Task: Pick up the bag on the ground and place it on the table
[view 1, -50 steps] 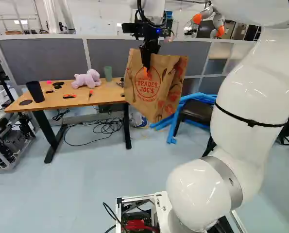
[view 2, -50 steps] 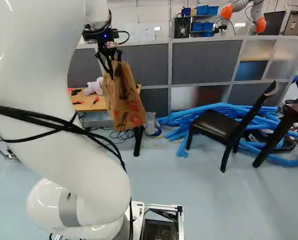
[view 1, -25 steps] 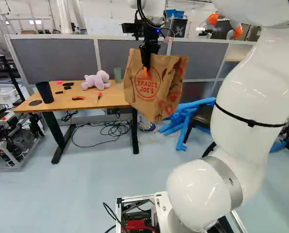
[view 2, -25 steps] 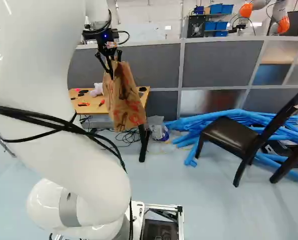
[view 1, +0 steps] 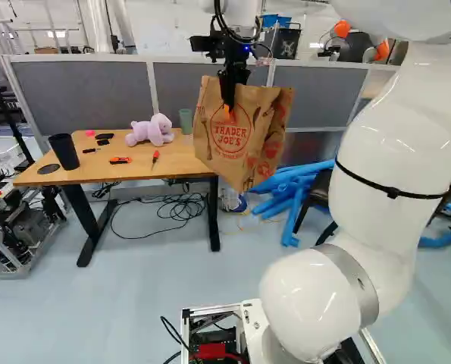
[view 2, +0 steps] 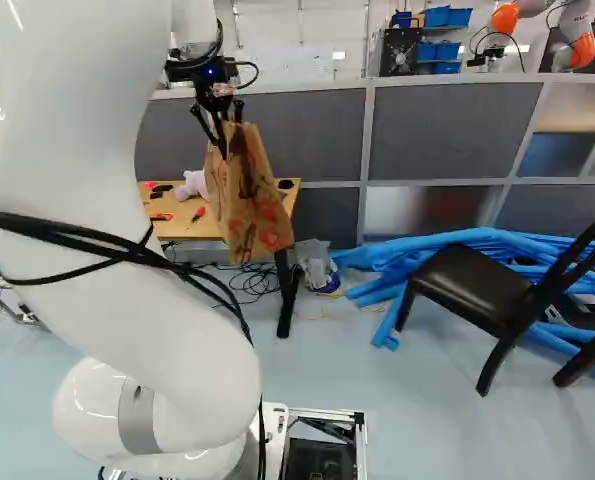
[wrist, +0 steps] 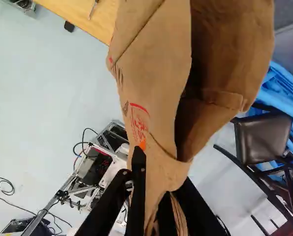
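Observation:
Up in the air, my gripper (view 1: 229, 97) is shut on the upper part of the brown paper bag (view 1: 244, 144). The bag hangs tilted, its round red print facing the left base camera. In the wrist view the gripper (wrist: 153, 194) pinches folded paper, and the bag (wrist: 158, 69) stretches out ahead with its mouth partly open. The wooden table (view 1: 96, 171) stands beyond the bag, whose lower part overlaps the tabletop's right end in the left base view. A corner of the tabletop (wrist: 104, 22) shows beside the bag in the wrist view.
On the table are a purple plush toy (view 1: 151, 130), a black cup (view 1: 64, 152), a green cup (view 1: 186, 120) and small tools. Right of it lie blue tubes (view 2: 437, 245) and a dark chair (view 2: 472, 285). A grey partition (view 1: 81, 91) stands behind; another robot (view 2: 577, 40) is beyond.
The base has turned left and moved ahead: the scene has shifted rightward, and the table now looks nearer. My arm holds its pose, with the bag still hanging from the shut gripper.

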Controlling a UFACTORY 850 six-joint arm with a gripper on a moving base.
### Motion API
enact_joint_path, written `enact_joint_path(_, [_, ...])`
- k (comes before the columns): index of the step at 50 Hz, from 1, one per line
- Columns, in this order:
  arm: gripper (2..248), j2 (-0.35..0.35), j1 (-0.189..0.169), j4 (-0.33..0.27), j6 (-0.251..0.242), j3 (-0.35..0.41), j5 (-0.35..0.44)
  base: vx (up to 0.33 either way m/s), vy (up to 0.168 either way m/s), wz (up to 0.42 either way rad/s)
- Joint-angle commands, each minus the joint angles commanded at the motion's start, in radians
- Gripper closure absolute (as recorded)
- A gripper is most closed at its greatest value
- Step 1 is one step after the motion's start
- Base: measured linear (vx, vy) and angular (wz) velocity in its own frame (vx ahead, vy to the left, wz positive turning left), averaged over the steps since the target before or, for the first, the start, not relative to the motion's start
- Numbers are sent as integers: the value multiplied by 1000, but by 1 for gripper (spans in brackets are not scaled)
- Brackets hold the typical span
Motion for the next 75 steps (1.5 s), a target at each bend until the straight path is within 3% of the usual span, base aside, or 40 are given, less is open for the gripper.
enact_joint_path(75, [229, 0, 0, 0, 0, 0, 0, 129, 33, -15])
